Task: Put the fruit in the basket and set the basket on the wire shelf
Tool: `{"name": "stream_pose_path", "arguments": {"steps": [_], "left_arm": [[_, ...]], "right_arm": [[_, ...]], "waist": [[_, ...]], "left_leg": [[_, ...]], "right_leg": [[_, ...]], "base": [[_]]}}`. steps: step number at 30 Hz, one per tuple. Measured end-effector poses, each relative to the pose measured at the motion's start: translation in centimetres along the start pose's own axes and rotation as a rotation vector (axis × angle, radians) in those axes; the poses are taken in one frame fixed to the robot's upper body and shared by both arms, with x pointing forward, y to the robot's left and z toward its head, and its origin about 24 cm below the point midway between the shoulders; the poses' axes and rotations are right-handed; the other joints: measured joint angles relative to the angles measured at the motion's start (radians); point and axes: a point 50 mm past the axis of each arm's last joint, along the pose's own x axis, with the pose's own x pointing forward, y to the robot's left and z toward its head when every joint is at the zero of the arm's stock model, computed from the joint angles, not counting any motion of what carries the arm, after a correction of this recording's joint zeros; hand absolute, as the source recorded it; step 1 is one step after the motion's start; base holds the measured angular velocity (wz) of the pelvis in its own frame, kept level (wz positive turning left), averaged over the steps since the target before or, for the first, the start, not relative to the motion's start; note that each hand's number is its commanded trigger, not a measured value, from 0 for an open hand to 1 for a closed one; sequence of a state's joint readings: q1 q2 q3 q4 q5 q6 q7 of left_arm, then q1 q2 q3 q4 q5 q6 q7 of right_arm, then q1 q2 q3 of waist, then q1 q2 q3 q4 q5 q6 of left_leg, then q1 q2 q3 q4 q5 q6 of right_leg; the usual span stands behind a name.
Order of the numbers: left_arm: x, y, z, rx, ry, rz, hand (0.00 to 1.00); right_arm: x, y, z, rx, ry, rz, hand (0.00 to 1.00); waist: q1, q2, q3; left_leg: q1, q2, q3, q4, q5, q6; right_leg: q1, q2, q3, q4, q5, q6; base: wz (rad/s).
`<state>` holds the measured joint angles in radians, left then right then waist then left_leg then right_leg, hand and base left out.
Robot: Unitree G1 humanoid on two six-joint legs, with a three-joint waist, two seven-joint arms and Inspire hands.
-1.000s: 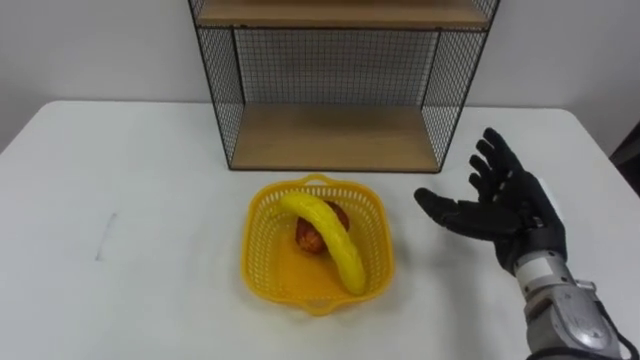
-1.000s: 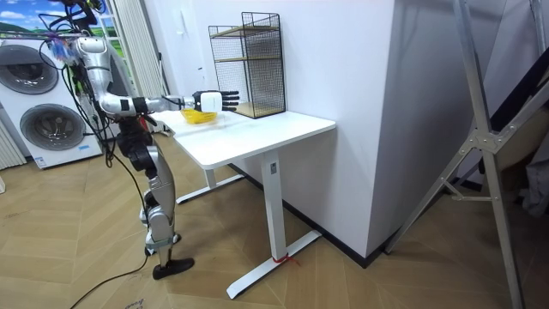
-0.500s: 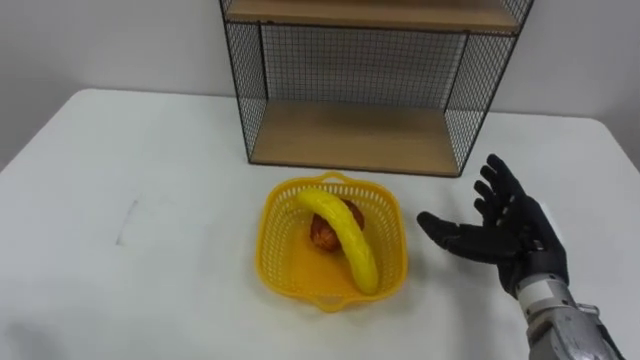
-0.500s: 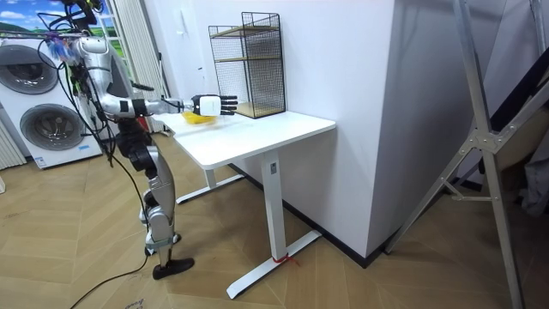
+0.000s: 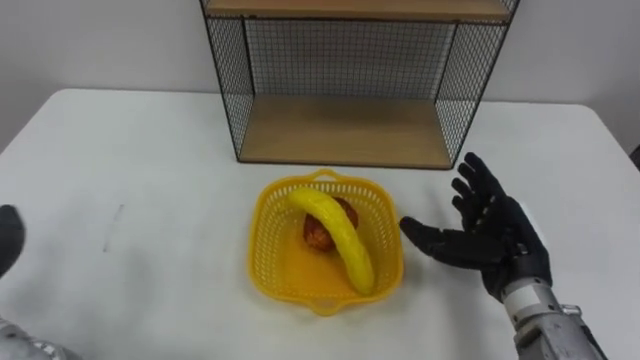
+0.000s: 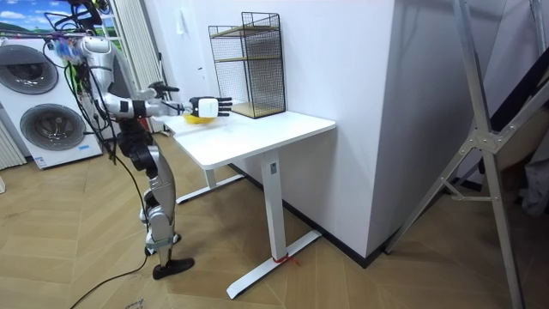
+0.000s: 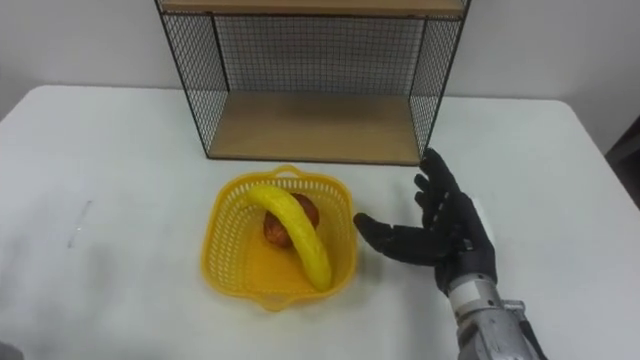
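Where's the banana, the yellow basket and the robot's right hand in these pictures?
banana (image 5: 335, 232), left eye view, middle of its curve.
basket (image 5: 266, 245), left eye view, its left mesh wall.
right hand (image 5: 495, 246), left eye view, its palm.

white table (image 5: 150, 170) | on it: yellow basket (image 5: 270, 270), wire shelf (image 5: 225, 80)

Bright, even light falls on the white table (image 5: 150, 180); the basket (image 5: 262, 250) and the right hand (image 5: 495, 245) cast only faint, soft shadows.
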<state>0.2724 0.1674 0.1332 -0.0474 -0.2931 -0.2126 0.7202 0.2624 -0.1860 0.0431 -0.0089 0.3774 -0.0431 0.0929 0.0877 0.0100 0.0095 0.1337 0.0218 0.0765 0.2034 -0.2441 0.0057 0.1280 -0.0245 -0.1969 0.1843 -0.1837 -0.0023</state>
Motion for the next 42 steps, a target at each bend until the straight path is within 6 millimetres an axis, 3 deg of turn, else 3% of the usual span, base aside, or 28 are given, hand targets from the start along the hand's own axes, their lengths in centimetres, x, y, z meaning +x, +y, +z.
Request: {"name": "stream_pose_path", "arguments": {"steps": [4,7,11,16,29,37,42], "left_arm": [[-2.1,-3.1,-2.4,-0.102,0.185,-0.292,0.00],[-3.3,-4.1,-3.6,-0.156,0.279,-0.449,0.00],[-4.7,-5.8,-4.3,-0.288,0.385,-0.622,0.00],[-5.5,-6.6,-4.7,-0.303,0.414,-0.754,0.00],[-5.8,-6.5,-5.5,-0.290,0.443,-0.805,0.00],[-5.8,-6.4,-6.1,-0.275,0.461,-0.807,0.00],[-5.9,-6.4,-6.1,-0.278,0.463,-0.807,0.00]], "right_arm": [[0.1,0.8,-0.9,0.012,0.028,0.067,0.00],[0.1,1.1,-1.3,0.043,0.038,0.087,0.00],[0.7,1.7,-1.2,0.159,0.024,0.107,0.00],[1.3,2.4,-1.3,0.223,0.020,0.124,0.00],[1.2,3.5,-2.5,0.285,0.062,0.150,0.00],[1.1,3.5,-3.1,0.317,0.087,0.158,0.00],[1.0,4.1,-3.3,0.317,0.096,0.188,0.00]], "waist": [[-0.014,-0.004,0.0023],[-0.032,-0.006,0.0051],[-0.056,0.003,0.0092],[-0.060,0.004,0.0098],[-0.061,0.006,0.0076],[-0.067,0.018,-0.0034],[-0.069,0.019,-0.0035]], "left_leg": [[0.000,0.000,0.005,0.001,0.001,0.001],[-0.004,0.002,0.007,0.000,0.001,0.001],[-0.019,0.002,0.013,0.002,0.002,0.003],[-0.018,0.002,0.023,0.004,0.003,0.003],[-0.004,0.002,0.030,0.002,0.004,0.005],[-0.003,0.001,0.031,0.004,0.004,0.005],[-0.002,0.001,0.031,0.004,0.004,0.006]], "right_leg": [[-0.003,-0.001,0.004,0.004,0.000,0.000],[-0.010,0.001,0.004,0.005,0.000,0.000],[-0.033,-0.001,0.007,0.021,0.000,0.000],[-0.041,-0.001,0.016,0.025,0.000,0.000],[-0.031,-0.002,0.022,0.034,0.000,0.000],[-0.030,-0.002,0.024,0.037,0.000,0.000],[-0.030,-0.004,0.024,0.038,0.000,0.000]], "base": [[-0.03],[0.00],[-0.03],[-0.04],[-0.01],[0.00],[0.00]]}}
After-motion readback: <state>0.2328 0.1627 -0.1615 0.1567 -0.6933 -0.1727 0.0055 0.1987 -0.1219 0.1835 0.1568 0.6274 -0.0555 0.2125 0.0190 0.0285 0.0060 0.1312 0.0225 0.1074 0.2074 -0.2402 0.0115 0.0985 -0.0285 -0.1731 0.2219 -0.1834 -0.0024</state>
